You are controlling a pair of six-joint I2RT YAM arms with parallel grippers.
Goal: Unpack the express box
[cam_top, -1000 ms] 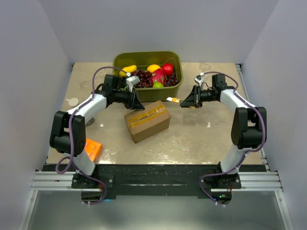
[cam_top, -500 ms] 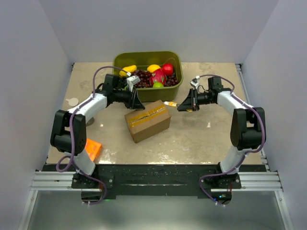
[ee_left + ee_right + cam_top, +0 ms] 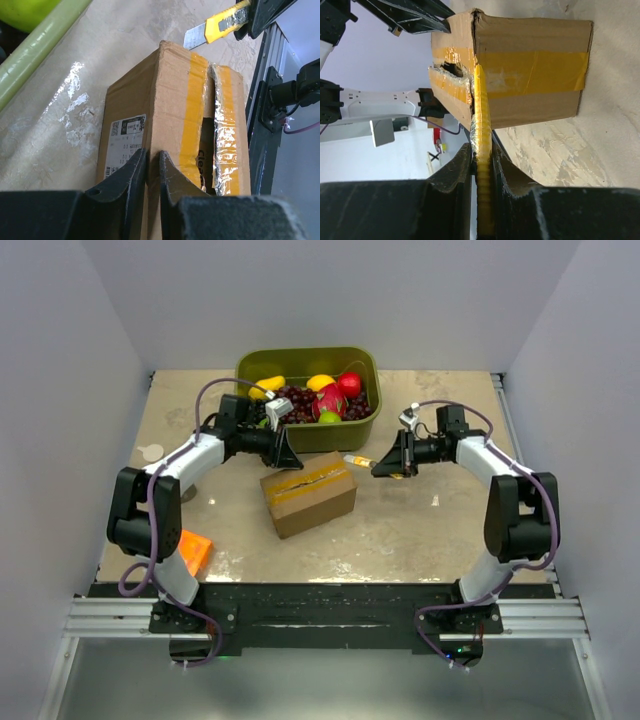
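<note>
Overhead view, bottom left: a flat orange cardboard box (image 3: 195, 550), well apart from the work. Centre of the frame: the express box, a brown cardboard shipping carton (image 3: 308, 500), lying askew on the tan tabletop (image 3: 430, 530).

In the left wrist view, glossy tan tape (image 3: 192, 115) along the top seam, already split down the middle, with a dark ragged gap open between the flaps. White label (image 3: 125, 145) on the side facing lower left.

Left gripper (image 3: 152, 156): fingers clenched almost together, the carton's wall between them, tips at the carton's upper edge by the label, apparently to steady it.

Right gripper (image 3: 481, 149): clenched on a yellow utility knife (image 3: 220, 22), blade out, tip just beside the carton's far right corner, seemingly not touching.

Behind both, top centre: an olive-green plastic bin (image 3: 335, 435) of mixed fruit (image 3: 330, 400).

Step in hand, by the look of it: slitting the tape, top seam mostly cut. Next move likely calling for the blade set on the tape folded over the end face and drawn shallow along the seam, carton held firm.

Against the frame one second back: knife and right gripper shifted left and lower in the frame, nearer the carton; carton and left arm unmoved.
</note>
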